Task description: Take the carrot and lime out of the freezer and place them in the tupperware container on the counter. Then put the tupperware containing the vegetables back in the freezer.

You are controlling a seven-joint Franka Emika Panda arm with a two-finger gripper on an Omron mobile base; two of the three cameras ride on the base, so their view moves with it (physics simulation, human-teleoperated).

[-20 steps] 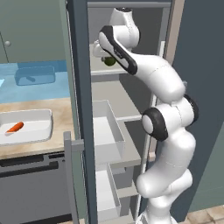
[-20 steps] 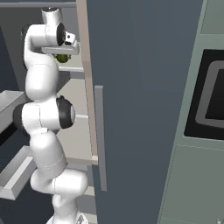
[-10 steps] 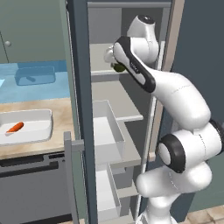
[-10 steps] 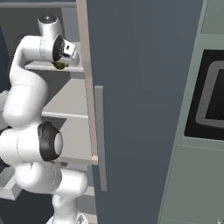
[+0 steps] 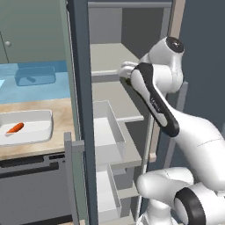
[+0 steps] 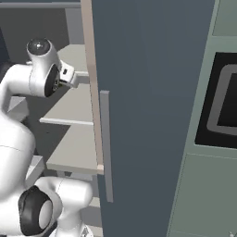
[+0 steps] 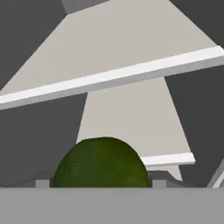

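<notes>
Green and firm-looking, the lime (image 7: 101, 162) sits clamped across its widest part between the gripper (image 7: 101, 181) fingers, just off the freezer (image 5: 110, 74) shelf, probably light but roll-prone.

Your machine is a glossy white arm (image 5: 184, 127) built of rounded, bulbous segments, each joint marked by a dark grey to black band or disc. From the left base camera you see a long black stripe running down one slim link, and a dark circular cap (image 5: 175, 44) crowning the uppermost joint. From the right base camera you see the same cap ringed in grey, a black disc on the joint's side, and a small white boxy fitting beside it.
</notes>
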